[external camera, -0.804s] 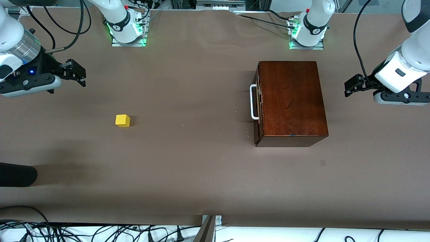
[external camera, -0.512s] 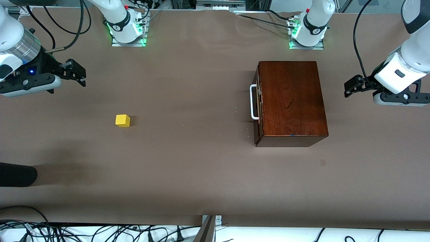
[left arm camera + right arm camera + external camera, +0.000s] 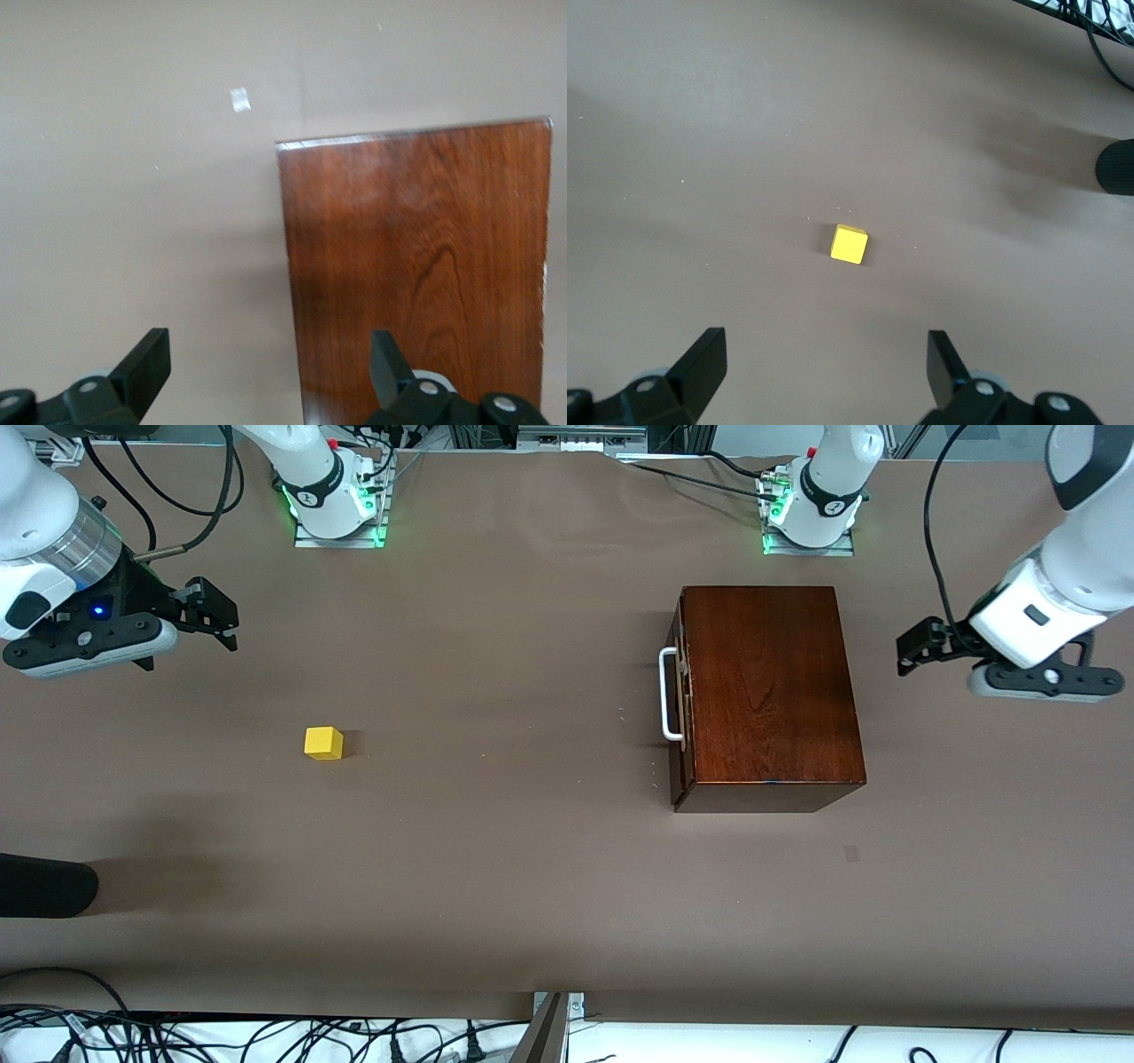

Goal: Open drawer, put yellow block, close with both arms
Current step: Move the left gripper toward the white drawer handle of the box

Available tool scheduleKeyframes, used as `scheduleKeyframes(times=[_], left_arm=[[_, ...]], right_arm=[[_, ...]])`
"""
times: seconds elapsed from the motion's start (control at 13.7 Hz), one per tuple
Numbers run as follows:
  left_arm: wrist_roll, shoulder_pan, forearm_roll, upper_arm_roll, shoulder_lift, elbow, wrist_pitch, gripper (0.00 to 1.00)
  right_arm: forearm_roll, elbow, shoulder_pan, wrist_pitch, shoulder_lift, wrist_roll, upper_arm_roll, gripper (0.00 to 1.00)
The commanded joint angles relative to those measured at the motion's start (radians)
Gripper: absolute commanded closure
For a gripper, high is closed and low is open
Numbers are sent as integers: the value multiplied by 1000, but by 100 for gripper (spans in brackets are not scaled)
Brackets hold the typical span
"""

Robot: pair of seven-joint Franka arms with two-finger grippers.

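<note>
The dark mahogany box (image 3: 769, 691) stands toward the left arm's end of the table. Its drawer is shut, with the white handle (image 3: 669, 694) on the side that faces the right arm's end. The box top also shows in the left wrist view (image 3: 416, 266). The yellow block (image 3: 323, 742) lies on the table toward the right arm's end, and shows in the right wrist view (image 3: 850, 244). My left gripper (image 3: 914, 646) is open and empty in the air beside the box (image 3: 266, 359). My right gripper (image 3: 211, 613), with a blue light, is open and empty in the air (image 3: 824, 359).
A black rounded object (image 3: 44, 886) juts in at the right arm's end, nearer the front camera; it also shows in the right wrist view (image 3: 1116, 166). Cables (image 3: 177, 1036) lie along the table's front edge. A small pale mark (image 3: 850, 854) is on the table.
Both grippers have moved a little toward the table's middle: the right one toward the block's side, the left one toward the box. Block and box have not moved.
</note>
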Motion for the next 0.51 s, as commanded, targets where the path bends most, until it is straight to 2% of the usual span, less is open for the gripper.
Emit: scheduleKeyframes(times=[0.0,0.22,0.44], left_arm=[[0,-7,-38,-125,23,52,-64,0],[-123,-15,-29,-265,179,114,57,0],[-335,-154,0,-274,330,189,115,0]], right_arm=[[10,15,-2,-12,-3,4,-3,0],[10,15,-2,-16,-4,4,-1,0],[10,15,-2,-15,-3,4,-1,0]])
